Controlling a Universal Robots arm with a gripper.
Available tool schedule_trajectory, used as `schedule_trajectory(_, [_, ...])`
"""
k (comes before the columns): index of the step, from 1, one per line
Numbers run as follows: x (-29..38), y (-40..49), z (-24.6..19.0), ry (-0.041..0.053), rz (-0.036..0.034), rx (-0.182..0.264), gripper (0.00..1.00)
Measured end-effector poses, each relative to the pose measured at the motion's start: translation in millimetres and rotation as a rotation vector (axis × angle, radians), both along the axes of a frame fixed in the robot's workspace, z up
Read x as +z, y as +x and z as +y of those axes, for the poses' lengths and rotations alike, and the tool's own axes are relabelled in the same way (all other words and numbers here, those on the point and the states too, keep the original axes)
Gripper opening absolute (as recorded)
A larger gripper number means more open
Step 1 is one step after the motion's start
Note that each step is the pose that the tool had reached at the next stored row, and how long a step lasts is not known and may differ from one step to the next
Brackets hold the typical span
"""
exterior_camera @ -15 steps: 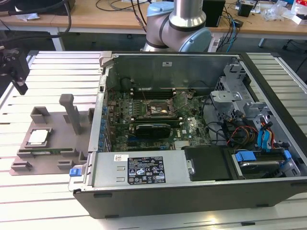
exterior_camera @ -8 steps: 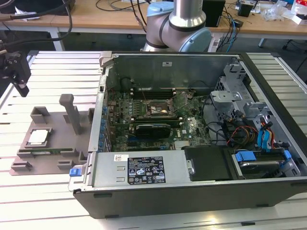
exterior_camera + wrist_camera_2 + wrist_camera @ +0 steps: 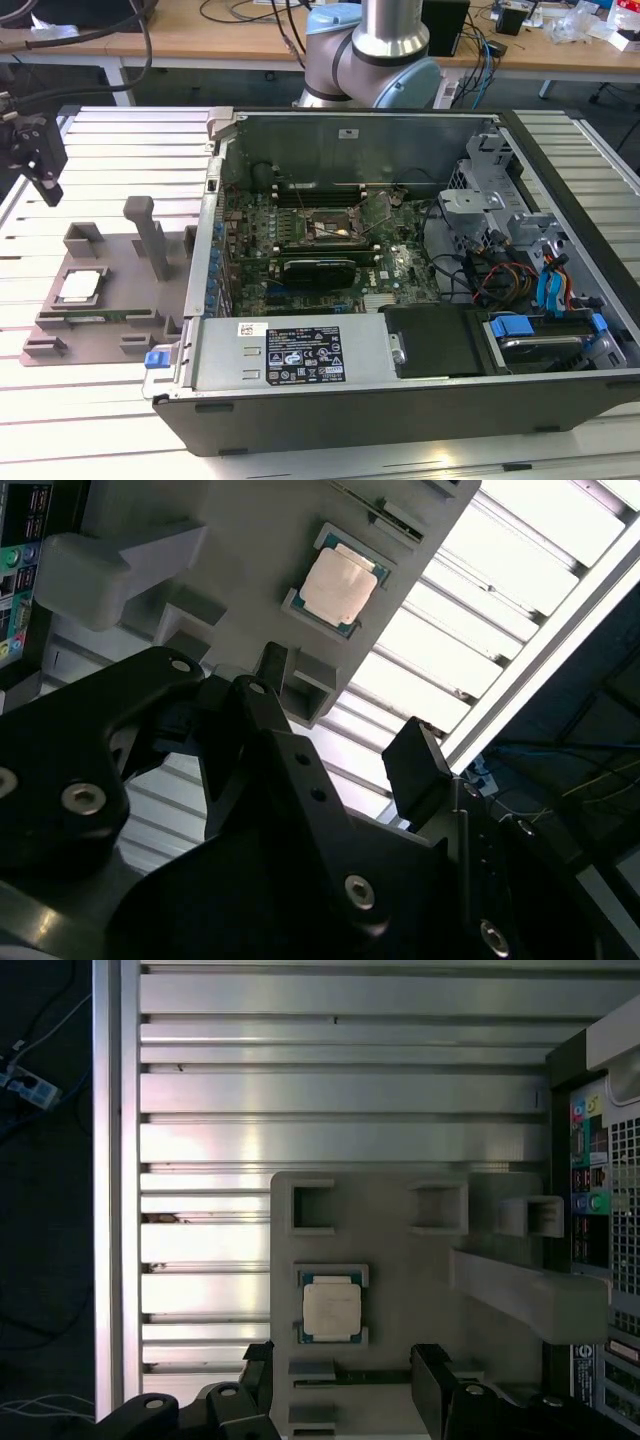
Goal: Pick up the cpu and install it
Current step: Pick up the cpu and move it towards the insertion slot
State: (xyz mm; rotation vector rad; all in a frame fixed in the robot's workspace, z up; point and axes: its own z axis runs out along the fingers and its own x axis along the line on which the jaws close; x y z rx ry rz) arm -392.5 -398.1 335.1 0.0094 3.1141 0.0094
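Note:
The cpu (image 3: 80,287) is a small square chip with a silvery top, lying flat in a recess of the grey holder block (image 3: 110,300) at the exterior view's left, outside the computer case. Both wrist views look down on the cpu (image 3: 332,1308) (image 3: 338,585) from well above. My black gripper (image 3: 45,180) hangs in the air over the table, above and off to one side of the holder. Its fingers (image 3: 430,1385) stand wide apart with nothing between them, so the gripper (image 3: 345,1360) (image 3: 345,705) is open. Inside the case, the black metal-framed socket (image 3: 330,228) sits on the green motherboard.
The open computer case (image 3: 300,425) fills the middle and right of the table. A long black card (image 3: 320,270) lies just in front of the socket. Grey posts (image 3: 150,235) rise from the holder beside the cpu. The slatted metal table (image 3: 110,140) stretches behind the holder.

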Motion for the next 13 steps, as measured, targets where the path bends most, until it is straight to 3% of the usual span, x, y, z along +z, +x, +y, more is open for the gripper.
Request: schedule_trajectory(13, [-8.1, 0.0, 0.0, 0.0, 0.0, 0.0, 0.66])
